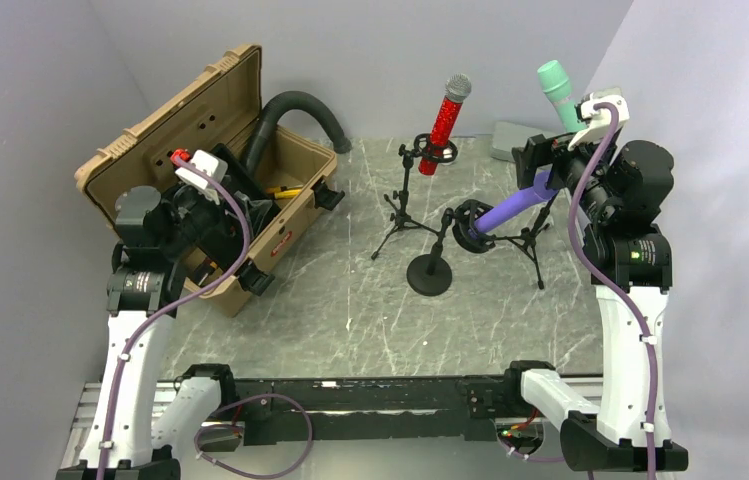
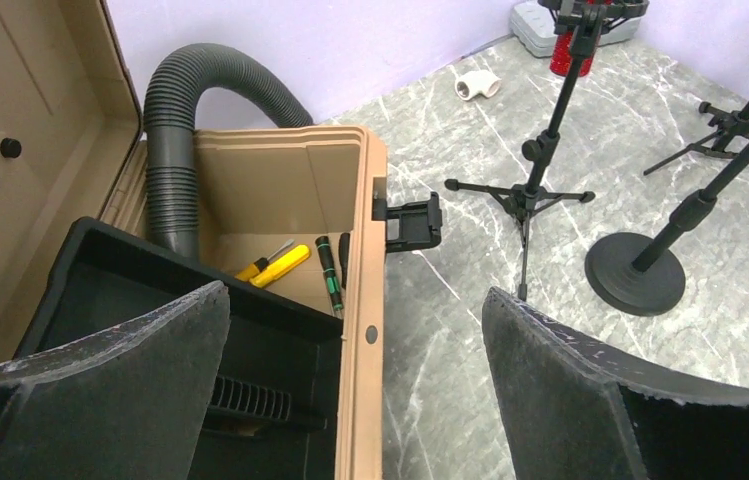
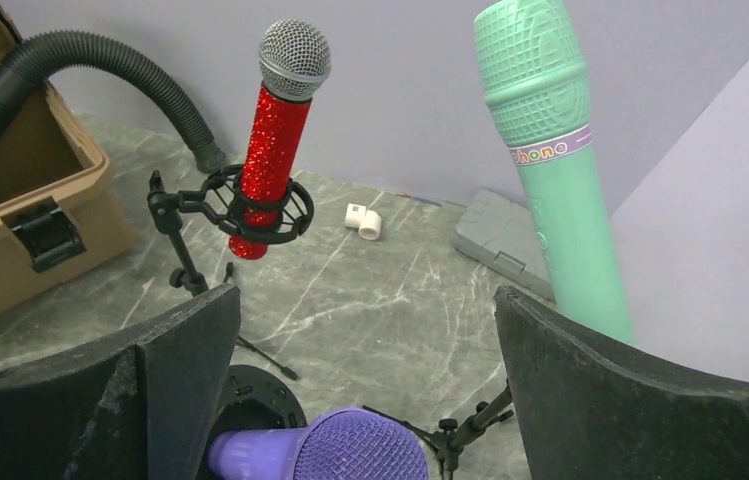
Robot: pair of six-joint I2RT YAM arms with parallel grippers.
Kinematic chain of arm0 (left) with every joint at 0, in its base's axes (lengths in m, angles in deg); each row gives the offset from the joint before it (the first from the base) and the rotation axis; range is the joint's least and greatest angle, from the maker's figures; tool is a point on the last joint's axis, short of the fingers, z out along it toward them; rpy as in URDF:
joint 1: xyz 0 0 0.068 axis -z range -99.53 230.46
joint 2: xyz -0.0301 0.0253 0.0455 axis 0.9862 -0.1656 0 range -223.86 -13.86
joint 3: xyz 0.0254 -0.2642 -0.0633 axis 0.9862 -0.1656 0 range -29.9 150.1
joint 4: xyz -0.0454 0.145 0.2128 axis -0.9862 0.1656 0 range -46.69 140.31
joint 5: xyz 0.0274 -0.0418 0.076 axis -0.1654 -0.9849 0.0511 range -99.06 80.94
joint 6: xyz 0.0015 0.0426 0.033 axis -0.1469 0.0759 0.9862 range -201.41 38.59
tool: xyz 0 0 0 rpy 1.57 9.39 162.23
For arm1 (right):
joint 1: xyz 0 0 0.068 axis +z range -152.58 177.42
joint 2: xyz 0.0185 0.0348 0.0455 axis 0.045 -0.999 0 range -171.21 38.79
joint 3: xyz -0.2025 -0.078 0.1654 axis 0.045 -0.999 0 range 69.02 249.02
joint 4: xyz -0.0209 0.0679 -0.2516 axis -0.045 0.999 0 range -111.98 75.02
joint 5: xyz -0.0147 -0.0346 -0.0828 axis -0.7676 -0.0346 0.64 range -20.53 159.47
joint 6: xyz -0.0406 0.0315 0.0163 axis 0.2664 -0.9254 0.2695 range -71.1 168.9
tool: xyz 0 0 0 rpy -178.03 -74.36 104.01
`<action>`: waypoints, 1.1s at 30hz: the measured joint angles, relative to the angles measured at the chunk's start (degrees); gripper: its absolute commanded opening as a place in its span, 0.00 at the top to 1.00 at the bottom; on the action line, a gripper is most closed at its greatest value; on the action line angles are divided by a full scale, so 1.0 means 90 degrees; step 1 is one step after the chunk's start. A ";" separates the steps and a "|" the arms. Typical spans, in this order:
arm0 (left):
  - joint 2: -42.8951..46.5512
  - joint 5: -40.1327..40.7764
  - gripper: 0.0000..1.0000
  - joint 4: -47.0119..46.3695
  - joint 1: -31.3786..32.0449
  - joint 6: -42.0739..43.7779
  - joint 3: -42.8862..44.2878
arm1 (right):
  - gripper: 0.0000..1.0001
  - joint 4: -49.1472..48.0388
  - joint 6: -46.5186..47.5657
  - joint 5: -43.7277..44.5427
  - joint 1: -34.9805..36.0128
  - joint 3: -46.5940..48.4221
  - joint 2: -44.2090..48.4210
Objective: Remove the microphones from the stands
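Right wrist view places the right gripper (image 3: 362, 305), jaws fully spread and empty, just above the purple mic (image 3: 335, 450) seated in its stand (image 1: 430, 275): evidently the approach step, next requiring descent, closure on the body, then a lift clear.

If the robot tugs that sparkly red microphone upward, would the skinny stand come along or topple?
The red microphone sits high in a snug-looking ring clip atop a thin tripod stand, so it looks top-heavy and apt to tip. The mic itself seems rigid; its glittery body probably gives some grip.
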 measured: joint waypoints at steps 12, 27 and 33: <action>-0.0039 -0.0510 0.01 0.0209 0.0000 0.0216 0.0019 | 0.00 0.0238 0.0114 -0.0109 0.0017 0.0012 0.0010; -0.1324 -0.0566 0.01 0.0860 0.2633 0.1132 0.0903 | 0.00 0.0631 0.0435 -0.0634 0.0017 0.0313 0.0044; -0.2538 -0.0818 0.01 0.0359 0.3553 0.1256 0.1076 | 0.00 0.0663 0.0430 -0.0993 0.0024 0.0520 0.0036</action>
